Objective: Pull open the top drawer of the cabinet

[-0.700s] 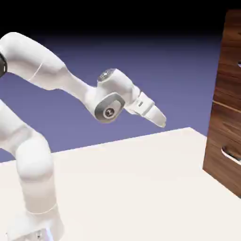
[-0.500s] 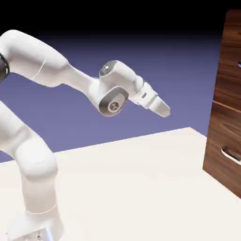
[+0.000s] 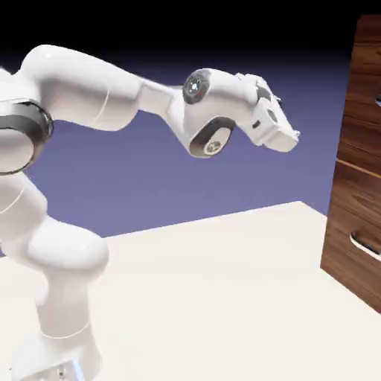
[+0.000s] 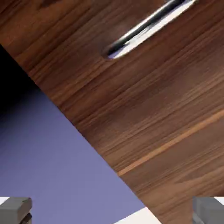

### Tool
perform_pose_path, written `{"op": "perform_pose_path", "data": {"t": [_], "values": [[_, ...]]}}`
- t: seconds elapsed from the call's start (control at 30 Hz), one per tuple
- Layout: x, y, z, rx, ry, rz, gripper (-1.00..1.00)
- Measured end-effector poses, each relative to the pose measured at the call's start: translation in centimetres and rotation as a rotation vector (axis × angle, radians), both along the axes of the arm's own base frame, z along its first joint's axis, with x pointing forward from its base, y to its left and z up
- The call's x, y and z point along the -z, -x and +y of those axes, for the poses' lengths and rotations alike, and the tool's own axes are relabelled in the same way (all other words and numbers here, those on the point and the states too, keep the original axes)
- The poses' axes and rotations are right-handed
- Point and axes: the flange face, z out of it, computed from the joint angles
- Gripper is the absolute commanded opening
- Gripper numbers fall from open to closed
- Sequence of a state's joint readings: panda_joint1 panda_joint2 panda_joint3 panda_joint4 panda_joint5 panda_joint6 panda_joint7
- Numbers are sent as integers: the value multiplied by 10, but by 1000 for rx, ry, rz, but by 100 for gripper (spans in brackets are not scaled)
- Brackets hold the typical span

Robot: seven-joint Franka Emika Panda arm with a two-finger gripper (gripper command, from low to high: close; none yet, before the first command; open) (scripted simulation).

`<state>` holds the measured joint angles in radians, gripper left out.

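The cabinet [image 3: 356, 223] is tall dark walnut at the exterior view's right edge, partly cut off. Above a pale seam lies the top drawer [image 3: 365, 111]. My gripper [image 3: 289, 138] hangs in the air to its left, clearly apart from the wood and pointing toward it. In the hand view the drawer front [image 4: 131, 87] fills the upper right, tilted, with its silver handle [image 4: 148, 26] near the top and a pale seam below. My gripper [image 4: 112, 212] is open: the grey fingertips [image 4: 15, 210] stand far apart with nothing between them.
A lower drawer front carries a curved silver bar handle [image 3: 365, 244]. The pale table [image 3: 223, 298] runs from the robot's base to the cabinet's foot. The blue-violet backdrop lies behind.
The arm has swung up and to the right, toward the cabinet. The hand has risen and turned from pointing down-right to facing the cabinet's upper part.
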<state>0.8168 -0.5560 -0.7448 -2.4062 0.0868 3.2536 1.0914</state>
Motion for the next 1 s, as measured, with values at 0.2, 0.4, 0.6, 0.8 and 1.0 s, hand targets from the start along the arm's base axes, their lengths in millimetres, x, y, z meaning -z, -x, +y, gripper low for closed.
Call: {"op": "perform_pose_path", "data": {"t": [0.2,0.4,0.6,0.8,1.0], "values": [[-11,-29,-22,55,-193,-34,0],[-12,-61,-41,115,-366,-54,0],[-6,-95,-55,179,-516,-69,0],[3,-127,-62,244,-642,-88,0],[12,-156,-62,302,-745,-117,0]]}}
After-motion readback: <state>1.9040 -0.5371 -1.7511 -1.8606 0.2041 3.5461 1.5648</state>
